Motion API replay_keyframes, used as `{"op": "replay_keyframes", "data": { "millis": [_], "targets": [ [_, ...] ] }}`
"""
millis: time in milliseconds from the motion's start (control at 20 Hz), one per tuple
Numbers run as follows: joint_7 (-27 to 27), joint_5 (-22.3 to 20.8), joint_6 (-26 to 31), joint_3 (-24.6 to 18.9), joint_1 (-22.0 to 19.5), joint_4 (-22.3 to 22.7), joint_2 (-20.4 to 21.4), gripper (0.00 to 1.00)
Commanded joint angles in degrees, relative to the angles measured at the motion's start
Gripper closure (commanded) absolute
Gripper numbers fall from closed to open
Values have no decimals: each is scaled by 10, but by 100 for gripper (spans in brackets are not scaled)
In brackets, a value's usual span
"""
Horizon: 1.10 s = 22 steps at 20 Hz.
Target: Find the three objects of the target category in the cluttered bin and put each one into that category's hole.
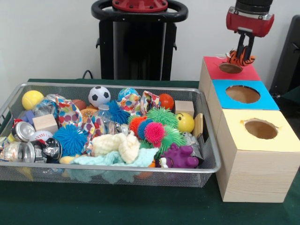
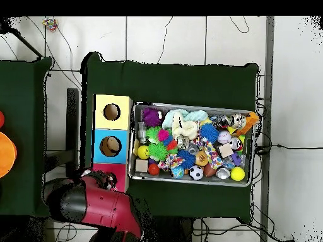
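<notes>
My gripper (image 1: pixel 244 55) hangs over the far red-topped box (image 1: pixel 251 73), shut on an orange and black striped soft toy (image 1: pixel 240 59). The toy sits just above that box's round hole (image 1: pixel 230 68), at its rim. From overhead, the red arm (image 2: pixel 94 203) covers most of the red box (image 2: pixel 118 171), and the gripper and toy are partly hidden. The wire bin (image 1: pixel 108 168) holds a heap of toys: a soccer ball (image 1: pixel 99 95), spiky balls (image 1: pixel 154 131), a purple figure (image 1: pixel 179 157), wooden blocks (image 1: pixel 45 123) and cans (image 1: pixel 21 132).
A blue-topped box (image 1: pixel 269 101) and a yellow-topped box (image 1: pixel 286 140), each with a round hole, stand in a row nearer the camera than the red one, right of the bin. The bin's right wall (image 1: pixel 210 136) lies close to the boxes. Green cloth (image 1: pixel 140 206) covers the table.
</notes>
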State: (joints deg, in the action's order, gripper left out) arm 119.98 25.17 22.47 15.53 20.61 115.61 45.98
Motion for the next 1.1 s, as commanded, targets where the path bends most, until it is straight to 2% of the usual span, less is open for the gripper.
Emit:
{"op": "replay_keyframes", "data": {
  "millis": [50, 700, 1100],
  "targets": [
    [133, 33, -8, -36, -21, 30, -14, 100],
    [139, 39, -28, -44, -23, 31, -25, 100],
    [119, 44, -75, -85, -54, 33, -46, 100]
  ]
}}
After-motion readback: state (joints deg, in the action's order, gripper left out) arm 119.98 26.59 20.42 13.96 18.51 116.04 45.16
